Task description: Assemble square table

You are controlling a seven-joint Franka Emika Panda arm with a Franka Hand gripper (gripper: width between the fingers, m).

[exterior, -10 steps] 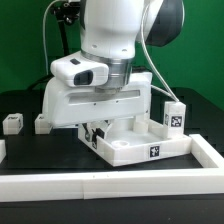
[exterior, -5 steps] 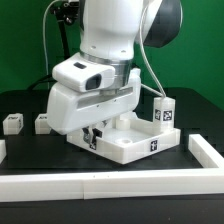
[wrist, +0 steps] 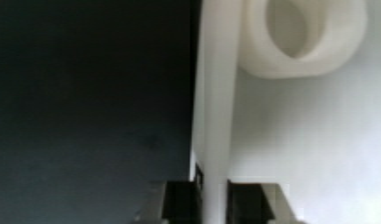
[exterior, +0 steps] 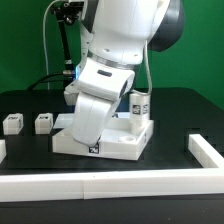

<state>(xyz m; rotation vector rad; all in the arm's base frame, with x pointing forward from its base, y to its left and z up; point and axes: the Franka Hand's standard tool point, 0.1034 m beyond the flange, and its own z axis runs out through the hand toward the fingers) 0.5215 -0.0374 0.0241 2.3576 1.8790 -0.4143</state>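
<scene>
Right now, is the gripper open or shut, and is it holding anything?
The gripper is shut, pinching the edge of the square table top.

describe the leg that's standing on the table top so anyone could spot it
Start at the big white robot arm in the middle; the square table top lies under it. On that top's corner toward the exterior view's right one chunky white leg stands upright, tag facing the camera. The two other legs sit off the top, on the black table at the exterior view's left.
</scene>
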